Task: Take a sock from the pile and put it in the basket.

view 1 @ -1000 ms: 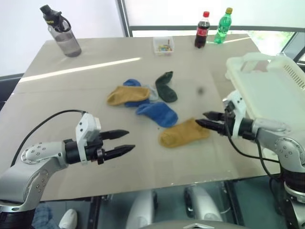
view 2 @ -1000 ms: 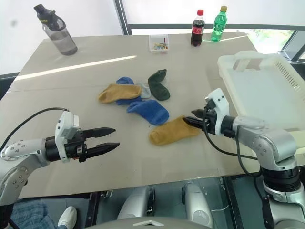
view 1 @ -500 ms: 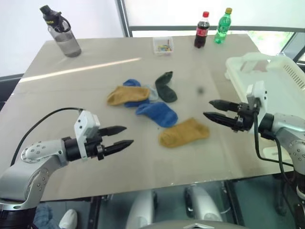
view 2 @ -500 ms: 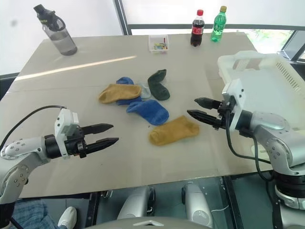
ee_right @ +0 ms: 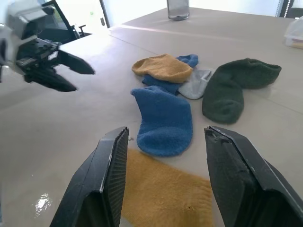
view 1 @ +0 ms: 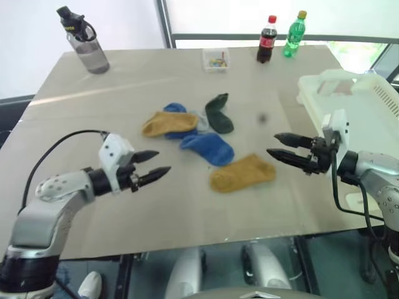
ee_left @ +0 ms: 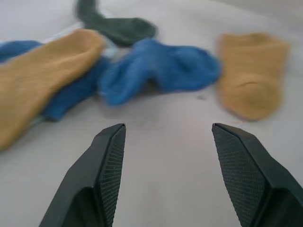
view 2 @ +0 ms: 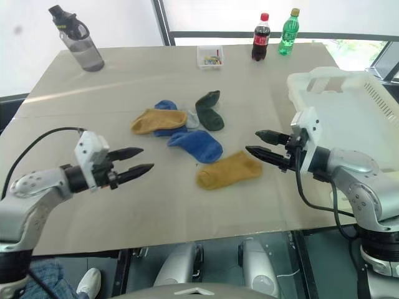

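Lying loose on table [view 1: 124, 81]: pile [view 1: 199, 134], yellow, blue, green, grey socks; both fingers spread, empty.

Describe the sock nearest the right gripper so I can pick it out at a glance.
On the table, look just left of the white basket, toward the front edge. The mustard yellow sock lies flat there, alone, in front of the open right gripper. The other yellow sock sits farther back, overlapping a blue sock.
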